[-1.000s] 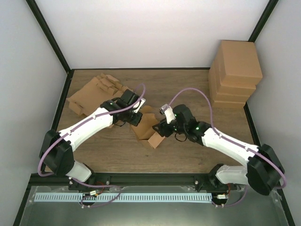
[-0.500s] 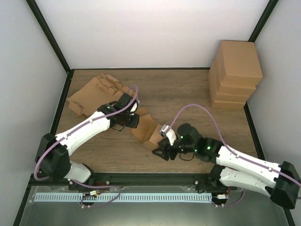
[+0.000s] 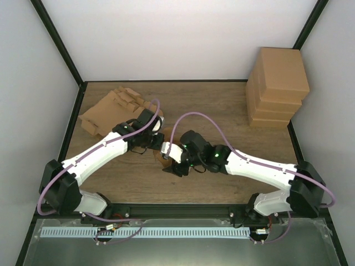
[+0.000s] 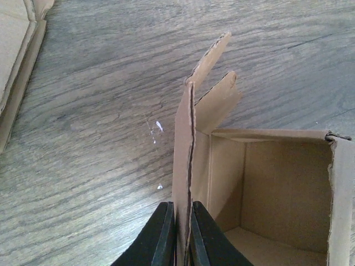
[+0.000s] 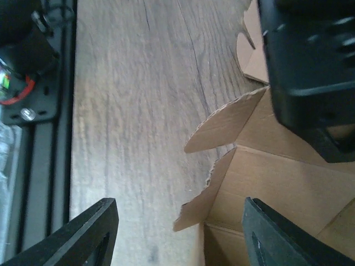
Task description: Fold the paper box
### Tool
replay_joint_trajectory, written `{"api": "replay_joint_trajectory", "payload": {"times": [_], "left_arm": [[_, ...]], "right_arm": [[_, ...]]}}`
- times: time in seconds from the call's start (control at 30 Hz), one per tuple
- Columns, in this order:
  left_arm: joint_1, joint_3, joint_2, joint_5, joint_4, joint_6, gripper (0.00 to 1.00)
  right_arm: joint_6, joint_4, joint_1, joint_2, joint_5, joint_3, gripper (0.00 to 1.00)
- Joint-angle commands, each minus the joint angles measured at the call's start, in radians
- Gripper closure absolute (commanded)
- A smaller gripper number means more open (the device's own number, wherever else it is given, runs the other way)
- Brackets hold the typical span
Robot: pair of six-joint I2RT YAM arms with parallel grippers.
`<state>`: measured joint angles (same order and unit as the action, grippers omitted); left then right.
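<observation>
The small brown cardboard box (image 4: 277, 188) sits near the middle of the wooden desk (image 3: 222, 116). It is only half made. Its top is open and I can see down inside it. One thin side wall (image 4: 183, 166) stands up, and two little flaps (image 4: 219, 100) stick out at the far end of that wall.

My left jaws are pinching that wall. One black finger (image 4: 161, 238) is on the outside and the other is on the inside, and the cardboard is squeezed tight between them. The wall's edge runs straight up from where I hold it.

My right jaws are spread wide apart and hold nothing. They are high, on the near side of the box. Two pointed flaps (image 5: 224, 124) of the box poke into the gap between my right fingers (image 5: 94, 233). The box is closer to one finger than the other. I cannot tell if that finger touches it. From above, my right arm covers most of the box.

At the back left of the desk lies a pile of flat brown cardboard sheets (image 3: 111, 111). At the back right stands a stack of closed brown boxes (image 3: 277, 88), well apart from my box.
</observation>
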<state>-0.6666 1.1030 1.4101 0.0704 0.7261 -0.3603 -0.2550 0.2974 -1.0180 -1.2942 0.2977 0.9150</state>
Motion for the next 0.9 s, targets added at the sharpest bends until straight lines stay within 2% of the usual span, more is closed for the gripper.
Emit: {"api": "replay_joint_trajectory", "payload": {"times": [0.0, 0.43, 0.87], "left_arm": [[-0.001, 0.005, -0.017, 0.014, -0.013, -0.003, 0.90], [0.032, 0.008, -0.040, 0.078, -0.022, 0.000, 0.90], [0.054, 0.002, -0.054, 0.122, -0.026, 0.006, 0.90]], "right_arm": [[-0.163, 0.039, -0.038, -0.078, -0.103, 0.051, 0.37], [-0.193, -0.144, -0.044, -0.143, -0.261, -0.067, 0.40], [-0.163, -0.132, -0.044, -0.211, -0.222, -0.016, 0.39]]}}
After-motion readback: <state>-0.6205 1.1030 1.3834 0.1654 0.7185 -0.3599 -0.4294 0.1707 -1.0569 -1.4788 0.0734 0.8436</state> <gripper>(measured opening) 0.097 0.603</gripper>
